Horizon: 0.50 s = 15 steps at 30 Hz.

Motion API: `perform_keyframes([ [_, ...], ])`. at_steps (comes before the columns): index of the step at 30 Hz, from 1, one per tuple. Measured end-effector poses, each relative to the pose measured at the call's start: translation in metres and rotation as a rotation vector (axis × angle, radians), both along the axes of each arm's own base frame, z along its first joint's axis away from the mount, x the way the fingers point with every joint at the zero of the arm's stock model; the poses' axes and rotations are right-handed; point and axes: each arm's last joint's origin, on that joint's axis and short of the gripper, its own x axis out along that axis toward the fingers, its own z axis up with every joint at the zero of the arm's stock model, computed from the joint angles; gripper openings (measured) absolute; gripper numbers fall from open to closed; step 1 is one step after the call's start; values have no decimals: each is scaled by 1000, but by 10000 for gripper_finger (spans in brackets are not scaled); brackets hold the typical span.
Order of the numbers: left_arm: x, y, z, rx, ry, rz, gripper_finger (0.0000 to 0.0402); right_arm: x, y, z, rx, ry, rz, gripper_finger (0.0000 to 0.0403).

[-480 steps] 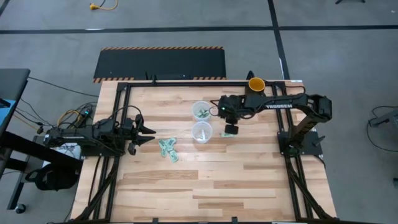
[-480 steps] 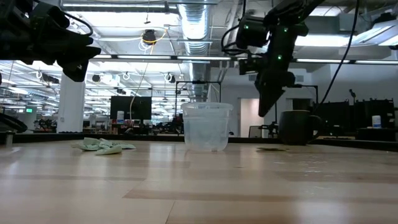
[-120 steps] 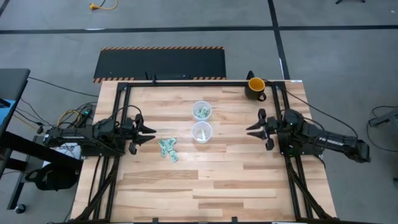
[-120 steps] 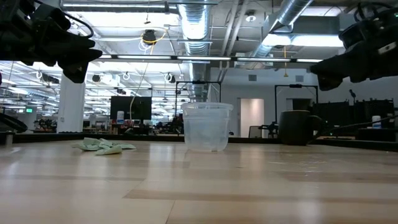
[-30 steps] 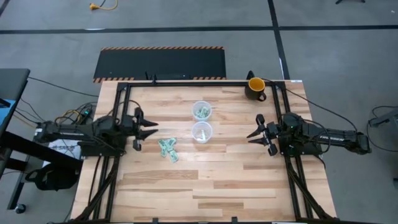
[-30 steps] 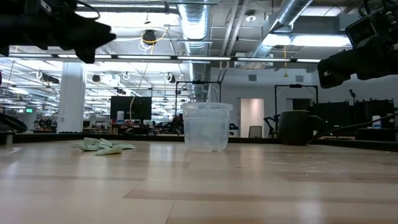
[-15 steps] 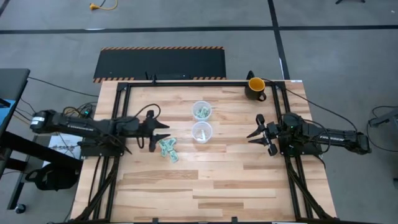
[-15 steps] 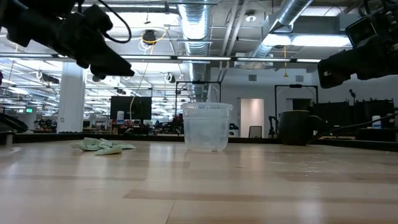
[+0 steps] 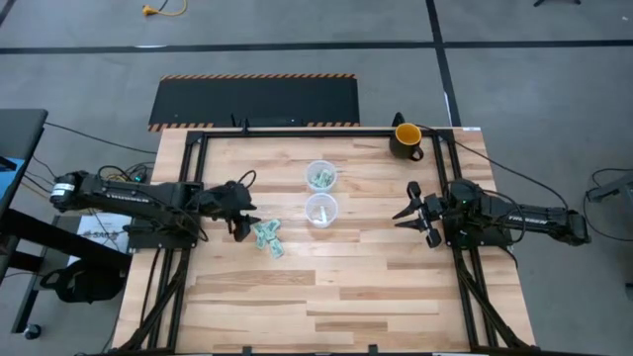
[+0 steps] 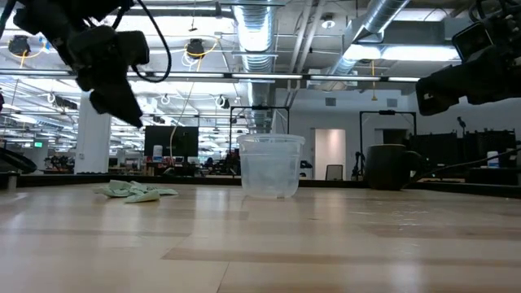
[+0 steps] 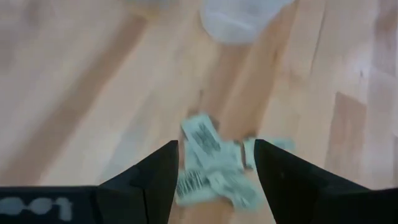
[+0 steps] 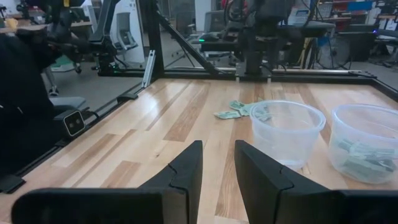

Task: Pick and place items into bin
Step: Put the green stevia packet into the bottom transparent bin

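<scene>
the job looks partly done from where i stand. one clear tub [image 9: 319,177] farther back on the worktop [image 9: 326,287] already has a few green-and-white packets [image 12: 359,155] lying in its bottom, and the nearer tub [image 9: 321,210] seems to hold only a scrap or nothing much; i can't tell for sure.

a small heap of loose packets [image 9: 266,237] lies on the bare wood, well apart from both tubs, toward the left arm's side.

the left gripper [image 9: 240,225] is just beside that heap and above it, tipped down, its fingers [image 11: 152,177] about half open with the packets showing in the gap between them. nothing is gripped yet. in the low view it hangs clear of the wood.

the right gripper [image 9: 412,211] waits at the worktop's right edge, fingers [image 12: 180,174] only a little apart and empty, pointing toward the tubs.

so i'd judge the heap is what's left: lower, close on a packet, carry it over to a tub.
</scene>
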Motion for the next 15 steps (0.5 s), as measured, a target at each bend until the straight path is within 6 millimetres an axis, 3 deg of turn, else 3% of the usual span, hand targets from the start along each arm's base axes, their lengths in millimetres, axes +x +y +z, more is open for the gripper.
perform_keyframes([
  [6, 3, -4, -14, -97, 118, -31, 199, 0, 0, 0, 0, 0, 0, 87],
  [15, 10, -4, -41, -41, 339, -43, 199, 0, 0, 0, 0, 0, 0, 87],
])
